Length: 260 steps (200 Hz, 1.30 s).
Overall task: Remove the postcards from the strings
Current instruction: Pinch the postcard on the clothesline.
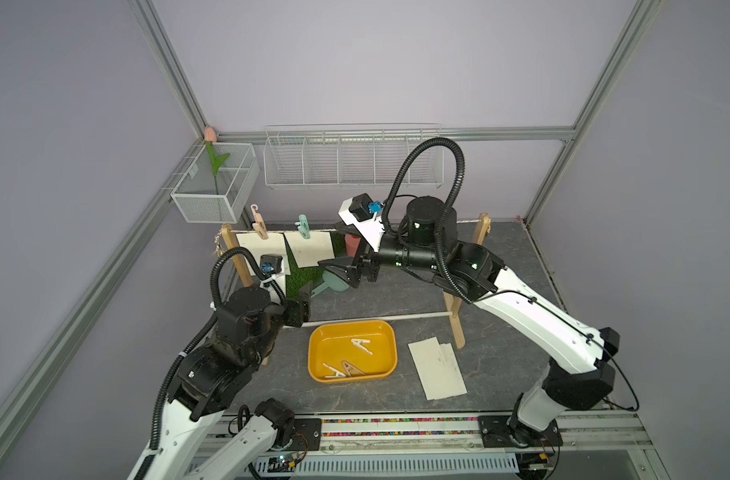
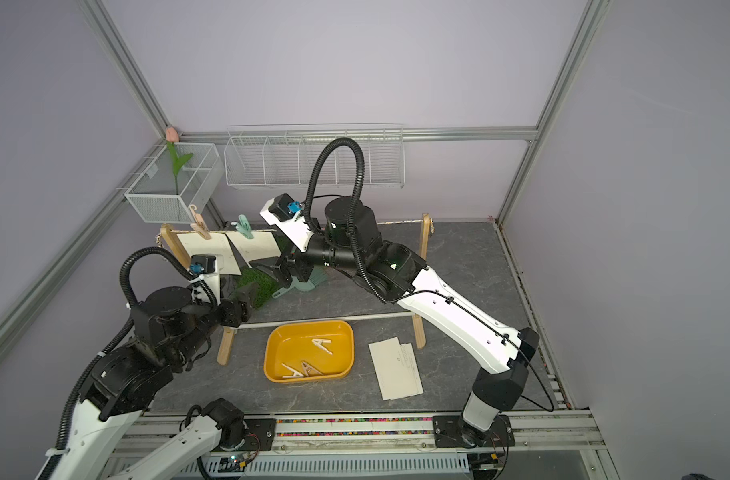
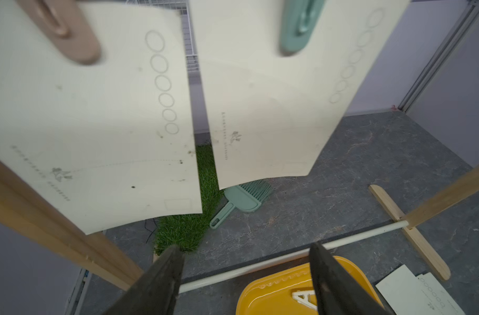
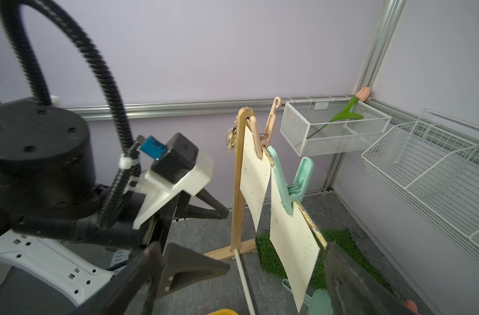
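Left pincer (image 3: pixel 245 246) spread, postcards (image 3: pixel 96 122), print unreadable

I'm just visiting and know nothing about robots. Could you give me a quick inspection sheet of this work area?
Surface: dark grey stone-look table; no spills seen.
Job's things: pink-pegged card and green-pegged card hang on the string; a pile of cards lies on the table.
Clutter: yellow tray holding three pale pegs; grass mat; teal brush.
Grippers: left gripper and right gripper both have their fingers open and hold nothing.
Cables: black ribbed hoses loop over each arm.
Surroundings: lilac walls, metal frame, mesh basket with a fake tulip, wire rack.
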Tool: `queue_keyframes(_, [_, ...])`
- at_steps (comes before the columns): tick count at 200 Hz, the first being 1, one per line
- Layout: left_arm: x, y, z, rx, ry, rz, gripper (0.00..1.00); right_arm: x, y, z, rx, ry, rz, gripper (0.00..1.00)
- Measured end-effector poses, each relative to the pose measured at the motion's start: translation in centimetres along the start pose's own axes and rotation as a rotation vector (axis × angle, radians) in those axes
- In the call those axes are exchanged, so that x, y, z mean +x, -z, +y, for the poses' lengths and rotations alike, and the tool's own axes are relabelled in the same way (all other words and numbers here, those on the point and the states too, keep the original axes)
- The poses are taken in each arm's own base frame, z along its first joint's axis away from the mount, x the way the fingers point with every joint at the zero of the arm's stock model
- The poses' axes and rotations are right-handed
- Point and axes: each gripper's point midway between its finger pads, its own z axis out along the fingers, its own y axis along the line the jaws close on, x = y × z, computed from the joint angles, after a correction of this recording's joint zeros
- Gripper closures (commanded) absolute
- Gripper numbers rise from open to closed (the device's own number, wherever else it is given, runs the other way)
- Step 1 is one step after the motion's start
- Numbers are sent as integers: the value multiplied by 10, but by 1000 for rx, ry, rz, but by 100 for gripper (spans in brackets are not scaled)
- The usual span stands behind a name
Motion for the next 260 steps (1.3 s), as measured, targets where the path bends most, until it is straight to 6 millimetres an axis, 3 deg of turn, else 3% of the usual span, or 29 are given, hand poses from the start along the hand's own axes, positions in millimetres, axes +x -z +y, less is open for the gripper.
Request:
queue_keyframes(63, [-24,-8,-16,229,62,-83,4,-29,18,4,-19,33,-53,5])
queue_keyframes(87, [-24,-10,-25,304,50,-75,3,-42,24,4,-64,43,-68,2])
queue_keyframes(122, [-34,-13,-14,302,50,-118,2,-50,25,1,-122,46,-67,2])
queue_keyframes(181, [-42,-20,-8,325,11,-168,4,-31,14,11,-246,44,9,1])
queue_keyframes(260, [-46,-55,-6,421,16,-152,18,-18,18,18,-311,51,39,1])
